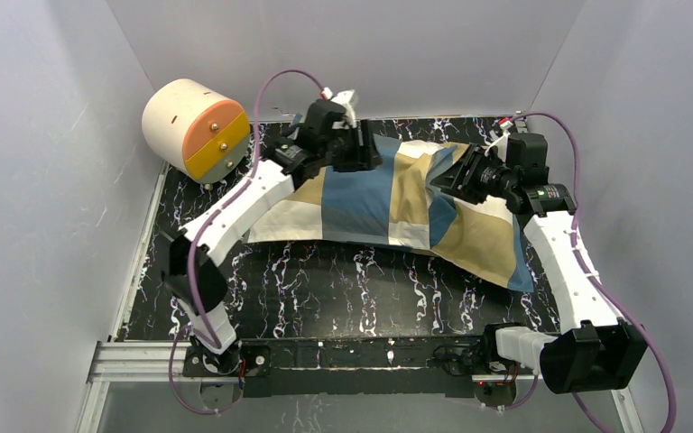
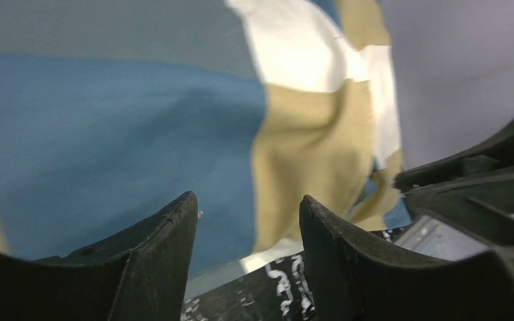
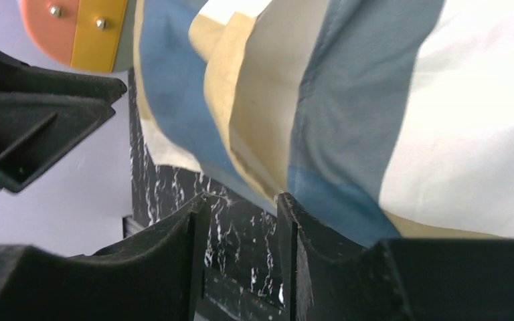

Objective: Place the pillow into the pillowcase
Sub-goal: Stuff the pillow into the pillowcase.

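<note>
Both left fingers [image 2: 154, 261] and right fingers [image 3: 167, 261] gape empty by the pillowcase [image 1: 388, 194]; an orange-faced cylinder [image 1: 189, 126] sits back-left

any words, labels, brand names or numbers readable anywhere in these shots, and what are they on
No text can be read in any view.
pillowcase: only plain blue, tan and cream blocks, no print.
cylinder: orange and yellow end face with screws, no lettering.
right arm: a tiny green mark on the dark housing near its wrist, too small to read.
</note>
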